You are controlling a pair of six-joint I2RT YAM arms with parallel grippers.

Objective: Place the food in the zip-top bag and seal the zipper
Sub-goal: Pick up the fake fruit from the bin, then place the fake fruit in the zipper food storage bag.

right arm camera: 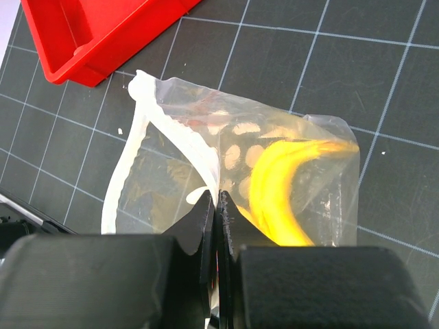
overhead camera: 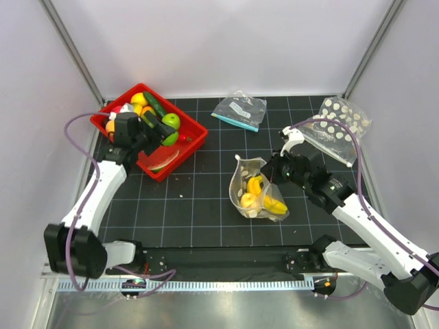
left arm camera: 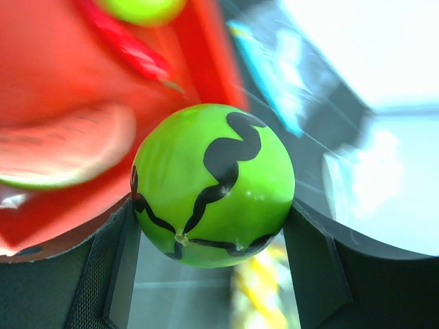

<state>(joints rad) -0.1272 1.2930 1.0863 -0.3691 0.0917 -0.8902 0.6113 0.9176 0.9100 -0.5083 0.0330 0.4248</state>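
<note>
The white-dotted zip-top bag (overhead camera: 255, 199) lies at the middle of the mat with yellow bananas (overhead camera: 264, 195) inside. My right gripper (overhead camera: 269, 173) is shut on the bag's rim. In the right wrist view the gripper (right arm camera: 218, 205) pinches the whitish zipper strip (right arm camera: 171, 130), which curves open to the left, with the bananas (right arm camera: 274, 199) behind the film. My left gripper (overhead camera: 163, 134) is over the red bin, shut on a green round fruit (overhead camera: 170, 139). The left wrist view shows this fruit (left arm camera: 212, 185), marked with black wavy lines, held between both fingers.
The red bin (overhead camera: 194, 135) at the back left holds several more toy foods, including a watermelon slice (overhead camera: 163, 162) and a green apple (overhead camera: 171, 120). An undotted bag with a teal strip (overhead camera: 239, 110) lies at the back centre. Another dotted bag (overhead camera: 338, 122) lies at the back right.
</note>
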